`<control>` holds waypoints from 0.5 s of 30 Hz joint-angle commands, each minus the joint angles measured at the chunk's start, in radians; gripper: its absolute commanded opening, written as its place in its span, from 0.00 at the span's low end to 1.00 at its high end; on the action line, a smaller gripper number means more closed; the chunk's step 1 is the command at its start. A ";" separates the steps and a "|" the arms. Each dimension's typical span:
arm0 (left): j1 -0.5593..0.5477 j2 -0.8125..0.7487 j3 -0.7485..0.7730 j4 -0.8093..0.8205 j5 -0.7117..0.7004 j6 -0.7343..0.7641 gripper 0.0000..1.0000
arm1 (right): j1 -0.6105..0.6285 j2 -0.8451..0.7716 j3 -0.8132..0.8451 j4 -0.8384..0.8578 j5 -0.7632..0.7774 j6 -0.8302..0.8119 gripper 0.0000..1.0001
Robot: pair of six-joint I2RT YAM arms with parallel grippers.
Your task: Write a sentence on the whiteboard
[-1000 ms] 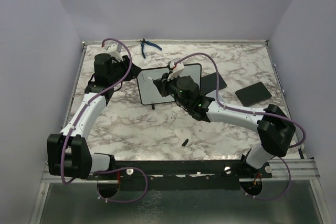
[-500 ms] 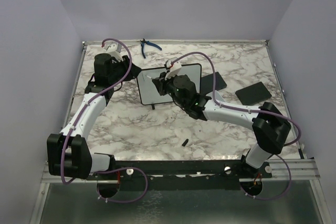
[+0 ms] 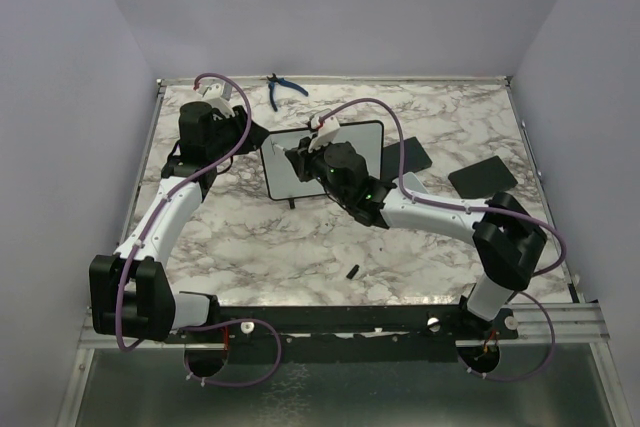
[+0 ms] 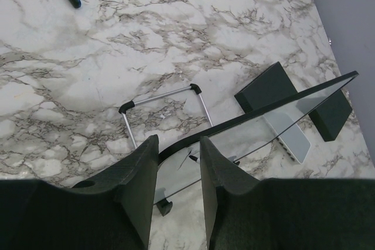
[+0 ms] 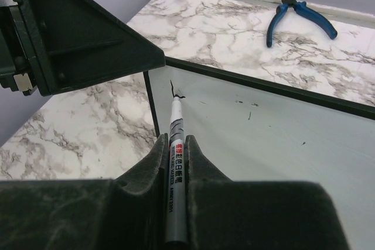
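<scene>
White surface, overhead view: the whiteboard (image 3: 285, 177) stands at table centre, with the left gripper (image 3: 258, 140) at its 10 o'clock corner.

Left wrist view: the fingers (image 4: 140, 171) pinch the board's edge.

Right wrist view: the right gripper (image 5: 175, 140) is clamped on a marker (image 5: 176, 115), tip at a first stroke (image 5: 174, 91) near the 10 o'clock corner.

Judgement: the sentence is barely begun; nearly all lettering remains.

We see a white-and-grey marble-patterned tabletop (image 3: 300, 237). Near its far edge lie blue-handled metal pliers (image 3: 285, 90), handles spread. Two flat black rectangular pads lie apart on the right side, one (image 3: 415, 155) nearer the middle, the other (image 3: 483, 178) further right. A small black cylindrical piece (image 3: 353, 271) lies towards the near edge.
</scene>
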 commanded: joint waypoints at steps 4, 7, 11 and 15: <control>-0.006 -0.019 -0.008 0.019 0.031 0.013 0.35 | 0.005 0.036 0.037 0.005 0.015 -0.012 0.00; -0.005 -0.021 -0.008 0.019 0.032 0.013 0.35 | 0.005 0.033 0.032 0.006 0.021 -0.009 0.00; -0.005 -0.025 -0.008 0.020 0.031 0.014 0.35 | 0.005 0.028 0.025 -0.001 0.031 -0.009 0.00; -0.006 -0.026 -0.008 0.020 0.030 0.014 0.35 | 0.006 0.024 0.008 -0.002 0.036 -0.003 0.00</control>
